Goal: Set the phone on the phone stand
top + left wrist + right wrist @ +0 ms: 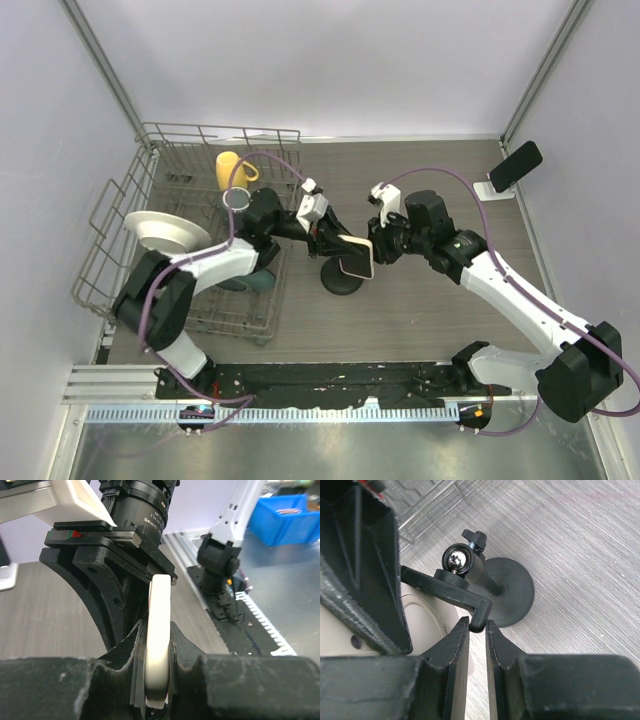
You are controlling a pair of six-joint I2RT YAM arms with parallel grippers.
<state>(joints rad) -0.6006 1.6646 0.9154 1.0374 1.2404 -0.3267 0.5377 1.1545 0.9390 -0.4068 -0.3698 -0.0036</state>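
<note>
While the left gripper (159,647) squeezes a cream round-cornered phone (359,258), the right gripper (478,630) pinches a black bracket (446,591) (midway between the table's (410,335) side edges). Under it sits a black disc-based stand (514,597).

Wire dish rack (190,135) on L side of wood-grain counter (420,320), w/ white plate (165,232) at its L edge & yellow mug (230,170) toward back. Blue bin (282,517) in bkgd.

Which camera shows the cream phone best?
The top external view: the phone shows most of one face, tilted over the black round-based phone stand. The left wrist view gives only its thin edge, pinched in the left claw. The right wrist view catches a cream patch behind the stand's clamp arm.
</note>
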